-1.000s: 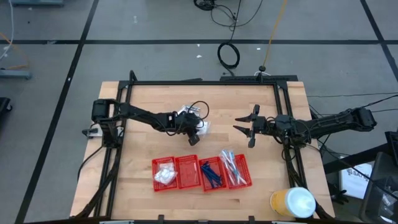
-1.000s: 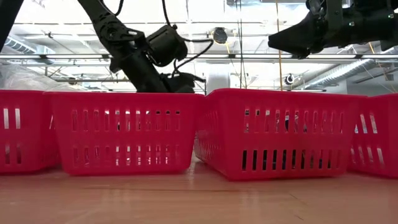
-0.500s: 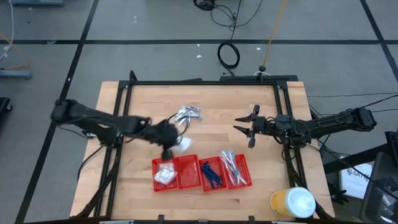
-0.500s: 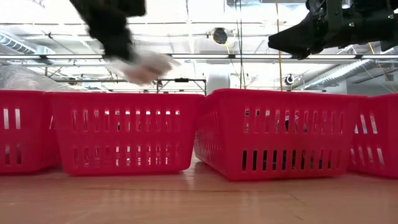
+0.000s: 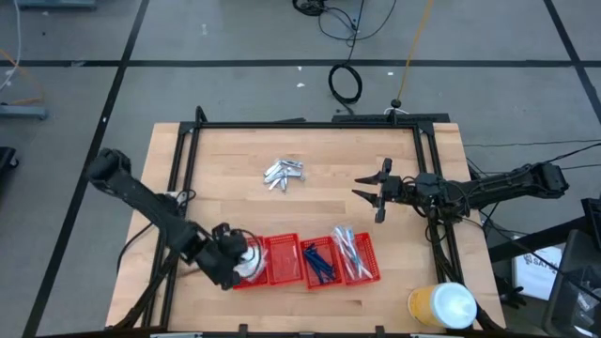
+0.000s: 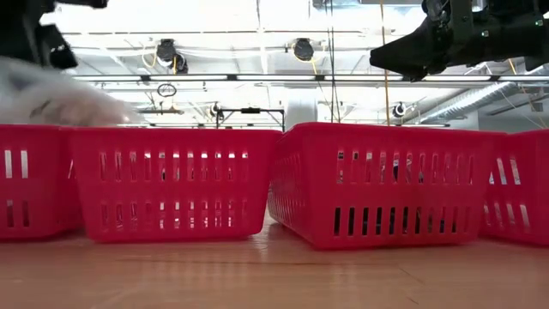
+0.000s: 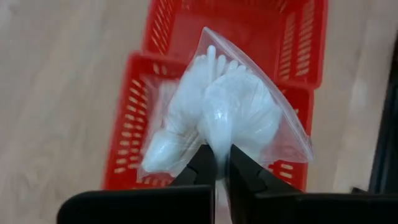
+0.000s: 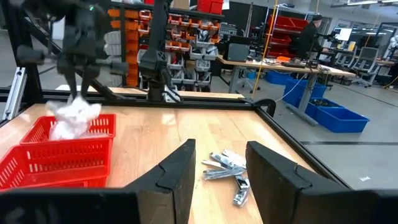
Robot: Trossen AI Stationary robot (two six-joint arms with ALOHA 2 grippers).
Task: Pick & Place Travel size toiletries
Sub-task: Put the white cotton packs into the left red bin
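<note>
Our left hand (image 7: 217, 163) is pinched tight on a white soft packet (image 7: 227, 115), a clear bag puffed with pale filling, and we hold it just above the leftmost red basket (image 5: 266, 274) at the near-left end of the basket row. In the left wrist view the fingers (image 7: 200, 167) nip a fold of the film at the bag's edge, so the body of the bag droops past them over the basket's open top, where more white packets already lie. We judge the packet to be very light, soft and limp: it sags and swings from the pinch, its film looks slick, and a grip on a thin fold could slip, so taking a gathered corner or seam seems safer than squeezing the stuffed middle. Letting it go low over the basket should keep it from drifting outside the rim. Next along the row, the second basket (image 5: 284, 255) looks empty or nearly so, the third holds dark blue sticks (image 5: 319, 262), and the fourth holds pale clear-wrapped sticks (image 5: 348, 253). Farther out, near the middle of the surface (image 5: 225, 169), a small heap of silvery toiletry tubes (image 5: 284, 173) lies loose; these look flat, stiff and slippery, best taken by an edge. Our right hand (image 5: 372, 196) hovers well apart on the right side, its fingers parted and holding nothing.
</note>
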